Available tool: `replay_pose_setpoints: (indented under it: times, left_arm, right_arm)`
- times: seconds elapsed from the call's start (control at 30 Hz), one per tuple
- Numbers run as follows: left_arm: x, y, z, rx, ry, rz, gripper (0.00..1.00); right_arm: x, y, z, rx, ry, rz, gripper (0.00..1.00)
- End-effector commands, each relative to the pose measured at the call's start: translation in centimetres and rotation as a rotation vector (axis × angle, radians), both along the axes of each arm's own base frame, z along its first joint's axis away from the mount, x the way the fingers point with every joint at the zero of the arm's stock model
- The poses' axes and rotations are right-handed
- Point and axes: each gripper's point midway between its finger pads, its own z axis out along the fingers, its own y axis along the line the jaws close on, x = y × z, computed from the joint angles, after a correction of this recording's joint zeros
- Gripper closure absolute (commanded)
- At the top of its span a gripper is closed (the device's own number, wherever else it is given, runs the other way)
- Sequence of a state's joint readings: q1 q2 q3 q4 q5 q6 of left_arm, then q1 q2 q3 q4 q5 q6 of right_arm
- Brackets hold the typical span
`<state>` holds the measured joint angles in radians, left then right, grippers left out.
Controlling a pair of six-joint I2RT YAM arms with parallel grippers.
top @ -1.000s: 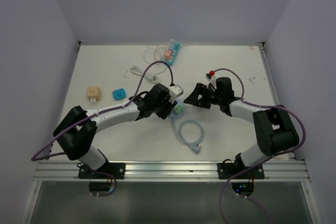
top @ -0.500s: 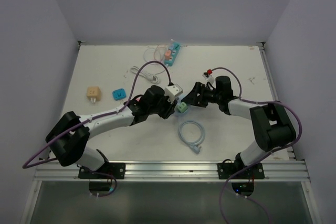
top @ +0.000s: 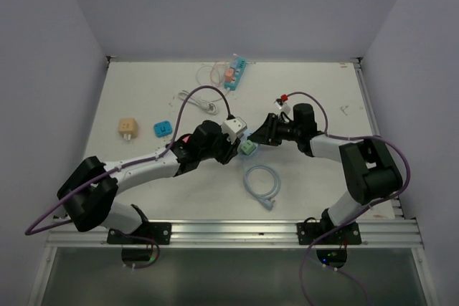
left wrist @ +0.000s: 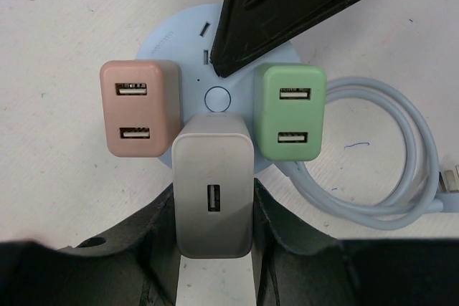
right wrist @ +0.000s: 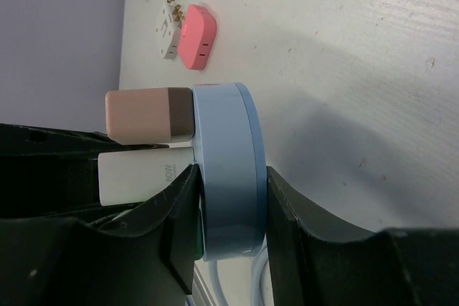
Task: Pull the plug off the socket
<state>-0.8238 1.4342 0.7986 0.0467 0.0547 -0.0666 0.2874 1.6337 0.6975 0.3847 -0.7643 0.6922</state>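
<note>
Three charger plugs crowd one round pale-blue plastic socket hub [left wrist: 172, 34]: a pink rectangular plastic plug [left wrist: 138, 109], a green rectangular plastic plug [left wrist: 290, 111] and, between them, the white rectangular plastic plug [left wrist: 213, 191]. We count one looped pale-blue cable [left wrist: 419, 152] just beside the hub on the green plug's side, and two arms meeting at it. The white plug stands out of the hub's top face. Its single USB port faces away from the hub, and its long side runs from the hub's middle out past the rim. The left gripper [left wrist: 214, 202] is clamped on the white plug's two long flanks. The right gripper [right wrist: 229, 195] is pressed together on the hub itself, one finger on its top face, the other beneath.
</note>
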Motion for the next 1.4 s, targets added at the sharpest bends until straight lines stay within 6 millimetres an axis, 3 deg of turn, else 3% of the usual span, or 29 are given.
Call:
replay_pose_setpoints:
  times: [0.0,0.23,0.33,0.6,0.93,0.97,1.07,1.17,1.23,1.27,1.3,1.37]
  left_arm:
    - [2.0,-1.1,7.8,-0.200,-0.205,0.042,1.00]
    - [0.7,0.2,8.3,-0.242,-0.211,0.053,1.00]
    - [0.0,0.9,9.4,-0.268,-0.220,0.058,1.00]
    - [-1.3,2.1,11.6,-0.310,-0.214,0.076,1.00]
    - [-1.1,1.7,14.7,-0.330,-0.167,0.099,1.00]
    - [-0.3,2.3,15.3,-0.333,-0.187,0.160,1.00]
    - [0.7,4.1,13.4,-0.251,-0.170,0.276,1.00]
    - [1.4,5.4,9.8,-0.190,-0.080,0.358,1.00]
    - [2.4,6.6,7.8,-0.214,-0.008,0.417,1.00]
    - [1.9,6.7,5.7,-0.224,0.062,0.397,1.00]
    - [3.2,7.9,5.5,-0.262,0.069,0.442,1.00]
    - [3.4,8.1,3.4,-0.296,0.137,0.457,1.00]
  right_arm:
    - [0.6,-0.6,-0.1,-0.059,-0.052,-0.024,1.00]
    - [1.3,-2.3,-0.6,-0.137,-0.065,-0.093,1.00]
    - [1.5,-3.3,-1.8,-0.202,-0.038,-0.131,1.00]
    - [1.8,-4.4,-2.1,-0.261,-0.052,-0.169,1.00]
    - [1.9,-5.0,-2.2,-0.310,-0.068,-0.190,1.00]
    - [2.0,-4.9,-1.9,-0.300,-0.078,-0.189,1.00]
    - [1.9,-4.5,-1.1,-0.262,-0.097,-0.178,1.00]
    - [1.8,-4.1,-0.2,-0.221,-0.121,-0.166,1.00]
    - [1.6,-3.9,0.0,-0.210,-0.126,-0.159,1.00]
    - [1.6,-3.9,0.2,-0.204,-0.136,-0.160,1.00]
    - [1.5,-3.8,0.2,-0.201,-0.136,-0.158,1.00]
    - [1.5,-3.6,0.5,-0.188,-0.145,-0.151,1.00]
